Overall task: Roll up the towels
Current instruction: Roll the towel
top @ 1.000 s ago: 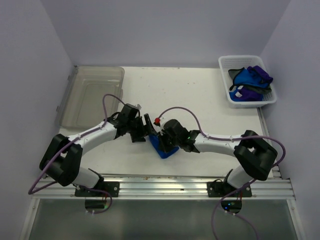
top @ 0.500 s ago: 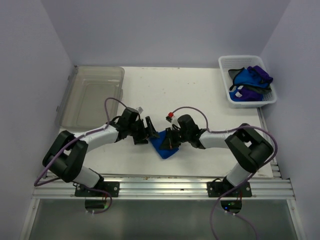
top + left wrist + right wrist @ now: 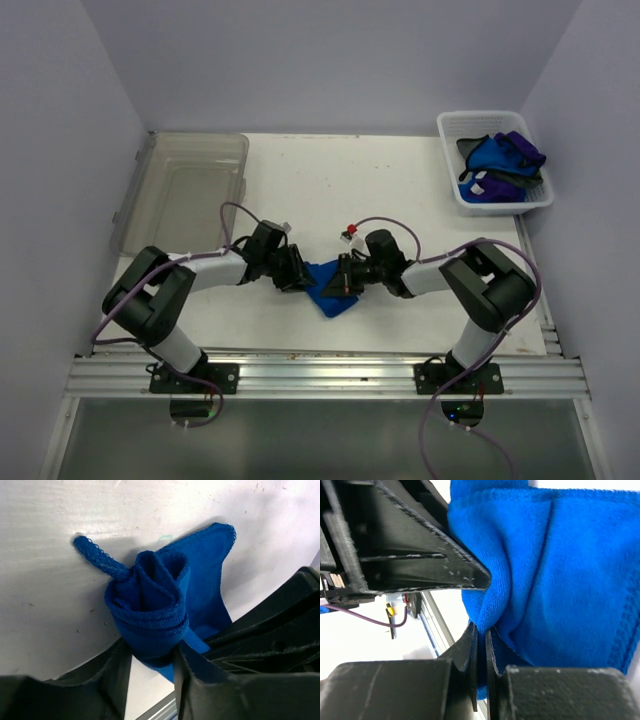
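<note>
Top view: both arms lie low over the table [image 3: 350, 180]. The left claw [image 3: 298, 275] and right claw [image 3: 340, 278] meet nose to nose. The blue towel [image 3: 328, 293] is bunched between the two tips and spills past them toward the near edge. Well beyond the right claw, at the far right corner, a white basket [image 3: 449, 180] holds spare towels [image 3: 497, 155], blue and purple, in a heap. Well beyond the left claw sits a clear bin [image 3: 178, 190]. Left wrist view: the left claw is clamped on the rolled end of the towel, one finger on each side of the roll. The coil of folds stands just ahead of the fingers [image 3: 107, 677]. A thin stitched corner trails ahead and left, flat on the table. The unrolled part runs ahead and right, passing under the black body of the right claw. Right wrist view: the right claw's fingers are almost together, with a thin fold of the towel nipped between them. The bulk of the cloth lies ahead and right. The left claw's black finger crosses ahead and left, touching the cloth.
</note>
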You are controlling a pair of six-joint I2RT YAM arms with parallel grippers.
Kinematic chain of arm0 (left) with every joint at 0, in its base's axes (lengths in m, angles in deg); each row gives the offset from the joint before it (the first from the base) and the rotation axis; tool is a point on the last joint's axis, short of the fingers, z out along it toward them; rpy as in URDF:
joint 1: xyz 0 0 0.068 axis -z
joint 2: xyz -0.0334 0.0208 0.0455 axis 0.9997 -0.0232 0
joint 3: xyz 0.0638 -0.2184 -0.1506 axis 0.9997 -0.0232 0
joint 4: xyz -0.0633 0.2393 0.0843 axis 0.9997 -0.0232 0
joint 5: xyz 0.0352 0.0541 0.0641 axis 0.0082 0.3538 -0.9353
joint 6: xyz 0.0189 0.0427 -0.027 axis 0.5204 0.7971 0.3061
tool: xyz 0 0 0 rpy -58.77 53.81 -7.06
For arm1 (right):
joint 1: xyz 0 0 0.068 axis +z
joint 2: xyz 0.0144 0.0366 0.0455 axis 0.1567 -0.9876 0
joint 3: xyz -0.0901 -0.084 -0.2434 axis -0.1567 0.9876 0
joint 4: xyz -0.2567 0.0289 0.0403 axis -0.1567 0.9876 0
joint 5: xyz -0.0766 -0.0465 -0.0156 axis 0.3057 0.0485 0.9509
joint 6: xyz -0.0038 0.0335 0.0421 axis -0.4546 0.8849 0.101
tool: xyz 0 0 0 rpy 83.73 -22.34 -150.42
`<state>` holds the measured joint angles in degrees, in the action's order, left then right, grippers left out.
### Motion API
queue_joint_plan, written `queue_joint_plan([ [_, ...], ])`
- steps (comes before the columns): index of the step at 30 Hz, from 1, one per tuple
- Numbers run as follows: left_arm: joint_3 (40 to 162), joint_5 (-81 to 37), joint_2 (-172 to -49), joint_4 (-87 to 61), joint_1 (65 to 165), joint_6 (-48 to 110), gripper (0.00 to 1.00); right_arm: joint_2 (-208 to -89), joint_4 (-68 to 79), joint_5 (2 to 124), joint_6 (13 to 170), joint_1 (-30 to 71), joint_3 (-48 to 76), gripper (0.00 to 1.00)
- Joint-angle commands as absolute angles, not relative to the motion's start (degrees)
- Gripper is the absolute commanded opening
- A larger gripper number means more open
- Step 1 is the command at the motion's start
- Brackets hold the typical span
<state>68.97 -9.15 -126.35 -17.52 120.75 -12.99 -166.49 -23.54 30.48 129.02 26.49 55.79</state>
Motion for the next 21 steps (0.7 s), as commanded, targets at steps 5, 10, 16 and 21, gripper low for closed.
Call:
queue_joint_plan([
  [5, 70.7, -9.6, -129.1, -17.1, 121.2, -13.7, 0.09, -164.9, -21.6, 28.6, 127.1, 26.2, 55.3, 0.00],
  [10, 72.5, -10.8, -127.5, -22.7, 121.3, -15.6, 0.00, -160.7, -10.9, 33.8, 121.1, 26.5, 53.7, 0.22],
  [16, 74.9, -13.1, -125.9, -28.5, 122.3, -16.9, 0.00, -145.8, 11.8, 60.5, 108.9, 34.3, 47.9, 0.58],
  [21, 76.0, -14.7, -126.2, -31.6, 122.9, -17.7, 0.00, -142.2, 18.8, 83.2, 104.3, 46.1, 43.8, 0.59],
])
